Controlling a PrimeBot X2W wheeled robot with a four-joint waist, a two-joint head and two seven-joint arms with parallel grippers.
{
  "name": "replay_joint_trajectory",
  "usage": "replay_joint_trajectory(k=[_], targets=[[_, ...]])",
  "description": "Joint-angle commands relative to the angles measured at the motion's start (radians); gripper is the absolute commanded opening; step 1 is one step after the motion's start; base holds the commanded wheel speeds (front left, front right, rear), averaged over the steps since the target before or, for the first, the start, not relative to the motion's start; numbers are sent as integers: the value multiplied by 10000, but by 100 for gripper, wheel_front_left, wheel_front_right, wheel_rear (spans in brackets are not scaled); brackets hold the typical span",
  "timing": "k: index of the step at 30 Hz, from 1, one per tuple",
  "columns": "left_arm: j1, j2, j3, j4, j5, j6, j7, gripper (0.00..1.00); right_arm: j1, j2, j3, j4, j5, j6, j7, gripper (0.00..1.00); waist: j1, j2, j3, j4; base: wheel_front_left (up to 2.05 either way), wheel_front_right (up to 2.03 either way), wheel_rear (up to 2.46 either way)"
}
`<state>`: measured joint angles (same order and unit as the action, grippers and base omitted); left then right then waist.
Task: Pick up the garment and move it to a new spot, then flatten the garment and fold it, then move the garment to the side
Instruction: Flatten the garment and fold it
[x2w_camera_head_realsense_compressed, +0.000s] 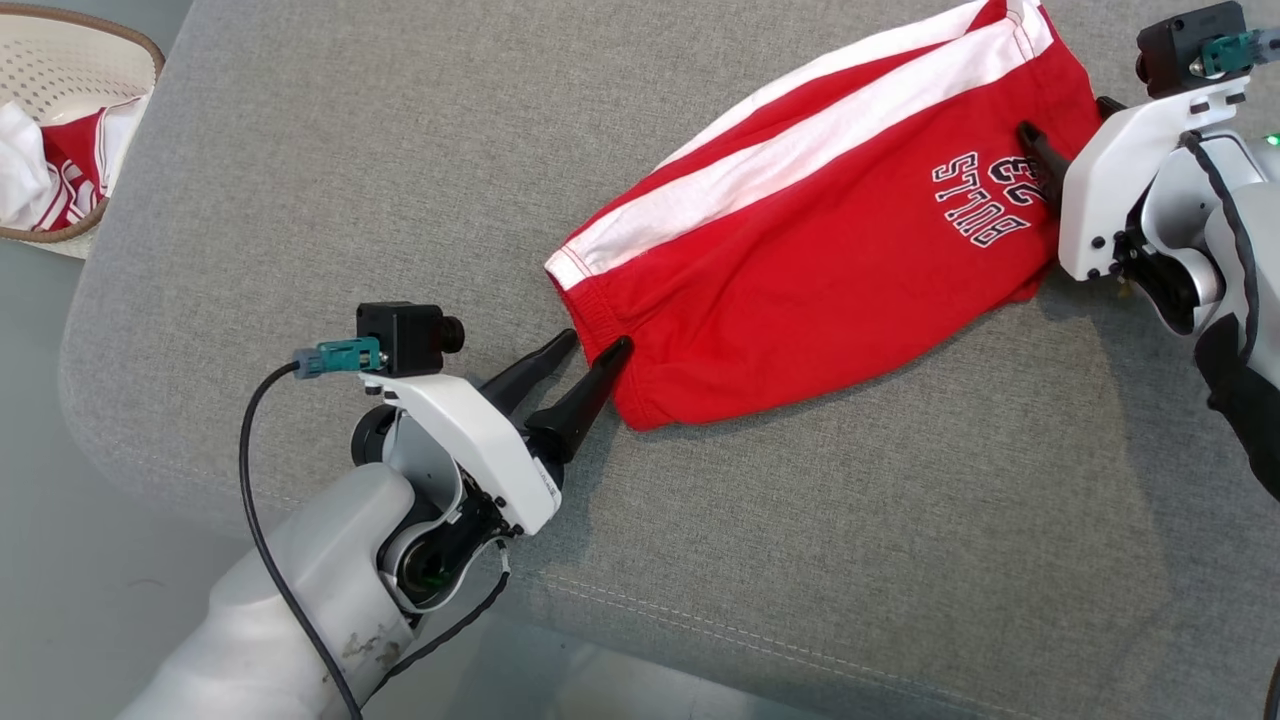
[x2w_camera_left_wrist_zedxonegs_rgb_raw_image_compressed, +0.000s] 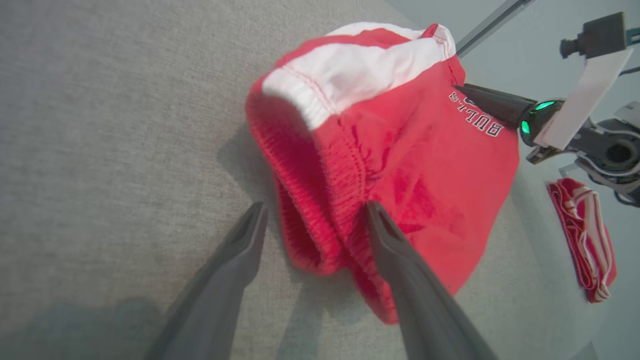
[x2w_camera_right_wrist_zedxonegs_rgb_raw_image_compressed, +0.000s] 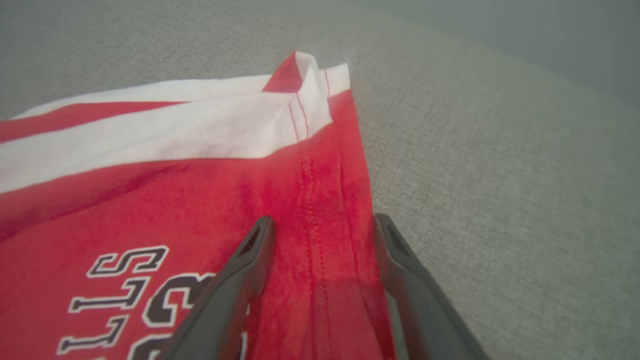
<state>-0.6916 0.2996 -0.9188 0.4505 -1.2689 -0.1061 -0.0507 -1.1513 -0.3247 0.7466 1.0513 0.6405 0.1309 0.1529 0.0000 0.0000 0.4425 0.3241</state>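
1. Head view: the garment (x2w_camera_head_realsense_compressed: 800, 250), a pair of red shorts with white side stripes, lies on the grey cushion (x2w_camera_head_realsense_compressed: 400, 150). Its long axis runs from the near-left waistband to the far-right leg hem.
   - The left gripper (x2w_camera_head_realsense_compressed: 598, 342) sits at the waistband end, with its fingers pointing right and far into the cloth. One tip is touching the waistband corner or just beside it.
   - The right gripper (x2w_camera_head_realsense_compressed: 1065, 118) sits at the hem end and points left, with one finger lying over the printed lettering.
   - Each arm is nearest its own end, so we judge that the next move works both ends at once.
   - A basket (x2w_camera_head_realsense_compressed: 100, 40) of other clothes stands well apart at the far left.
2. Left wrist view: we see the left gripper's jaws spread wide and holding nothing.
   - The elastic waistband bulges up into the gap between the fingers.
   - The right-hand finger overlaps red cloth, while the left-hand finger is over bare cushion.
3. Right wrist view: the right gripper's jaws are also spread wide, with nothing clamped.
   - The stitched hem edge runs up between the fingers.
   - One finger is over the lettering. The other is at the cloth's edge, next to bare cushion.
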Motion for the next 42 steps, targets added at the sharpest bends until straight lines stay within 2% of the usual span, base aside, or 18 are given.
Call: replay_joint_trajectory(k=[1, 5, 6, 8, 9, 10, 14, 23, 30, 35, 39, 41, 42], targets=[[-341, 278, 336, 0, -120, -99, 42, 100, 57, 148, 114, -77, 135, -2, 146, 100, 0, 0, -2, 9, 0, 0, 0], [-497, -20, 144, 341, -455, -205, 467, 100, 46, 221, 293, 42, 449, -2, 530, 100, 0, 0, -5, 24, 0, 0, 0], [-533, -57, 68, 395, -513, -219, 588, 100, 62, 259, 275, 45, 616, -2, 622, 56, 0, 0, -9, 11, 0, 0, 0], [-574, -150, 8, 420, -753, -235, 771, 100, 83, 300, 263, 118, 867, -2, 837, 0, 0, 0, -19, -20, 0, 0, 0], [-598, -154, -1, 388, -846, -238, 788, 44, 90, 307, 311, 104, 937, -2, 916, 0, 0, 0, -17, -47, 0, 0, 0], [-618, -122, -49, 372, -898, -239, 835, 0, 103, 318, 277, 60, 1075, -2, 900, 0, 0, 0, -17, -81, 0, 0, 0], [-552, 90, -21, 70, -1269, -242, 740, 0, 278, 275, 270, -329, 1520, -2, 758, 0, 0, 0, -43, -235, 0, 0, 0], [71, 1491, 257, -793, -2011, -244, 507, 0, 1673, -362, 115, -2681, 2171, -2, -279, 0, 0, 0, -338, -821, 0, 0, 0], [576, 2673, 316, -1684, -2149, -244, 488, 0, 3888, -570, -1488, -5257, 1755, -2, -886, 0, 0, 0, -498, -1345, 0, 0, 0], [846, 3275, 239, -2332, -2201, -245, 645, 0, 6463, 71, -3551, -7791, 767, -2, -353, 0, 0, 0, -651, -1698, 0, 0, 0], [997, 3629, 195, -2644, -2252, -245, 798, 0, 8817, 1264, -5343, -10131, -461, -2, 659, 0, 0, 0, -713, -1964, 0, 0, 0], [1029, 3784, 194, -2752, -2283, -245, 878, 0, 9764, 1914, -5868, -11255, -1122, -2, 1155, 0, 0, 0, -680, -2113, 0, 0, 0], [1029, 3784, 194, -2752, -2283, -245, 878, 0, 9764, 1914, -5868, -11255, -1122, -2, 1155, 0, 0, 0, -680, -2113, 0, 0, 0]])
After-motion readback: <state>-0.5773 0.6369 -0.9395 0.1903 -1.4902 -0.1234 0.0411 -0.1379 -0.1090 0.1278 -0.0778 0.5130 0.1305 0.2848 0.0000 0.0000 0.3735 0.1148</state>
